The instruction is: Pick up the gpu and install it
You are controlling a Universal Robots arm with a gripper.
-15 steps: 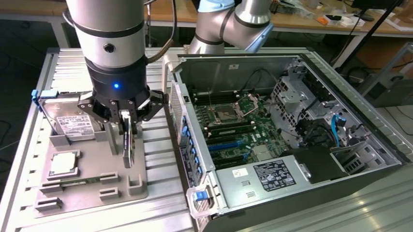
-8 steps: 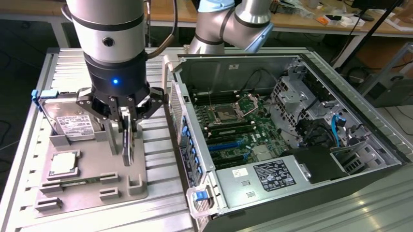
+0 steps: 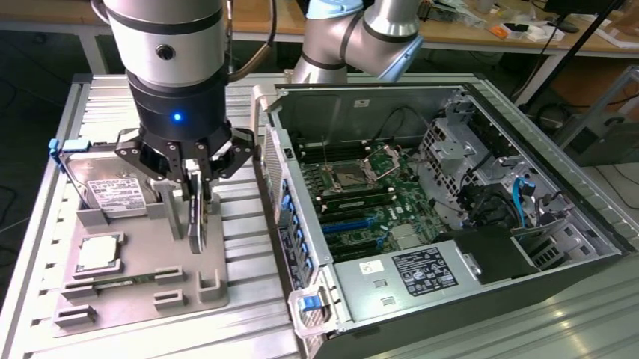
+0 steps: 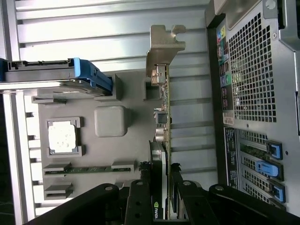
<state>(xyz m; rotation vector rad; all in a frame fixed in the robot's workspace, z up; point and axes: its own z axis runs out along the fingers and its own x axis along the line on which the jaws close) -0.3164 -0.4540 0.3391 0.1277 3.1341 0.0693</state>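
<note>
While the gripper (image 3: 197, 187) hangs over the grey fixture tray (image 3: 150, 303), its fingers are clamped on the gpu (image 3: 197, 228), one on each face of the card; card stands on edge, lower end held up clear of the tray surface. In the wrist view the gpu (image 4: 164, 112) runs edge-on out from the gripper (image 4: 161, 187), silver bracket at the far end, beside a raised block of the tray (image 4: 126, 150). On the same tray: hard drive (image 3: 120, 191) with white label in a blue caddy, processor (image 3: 97, 253), memory stick (image 3: 130, 280); all apart from the card. Open computer case (image 3: 450, 224) lies just beside the tray, at the exterior view's right, motherboard (image 3: 364, 202) exposed.
</note>
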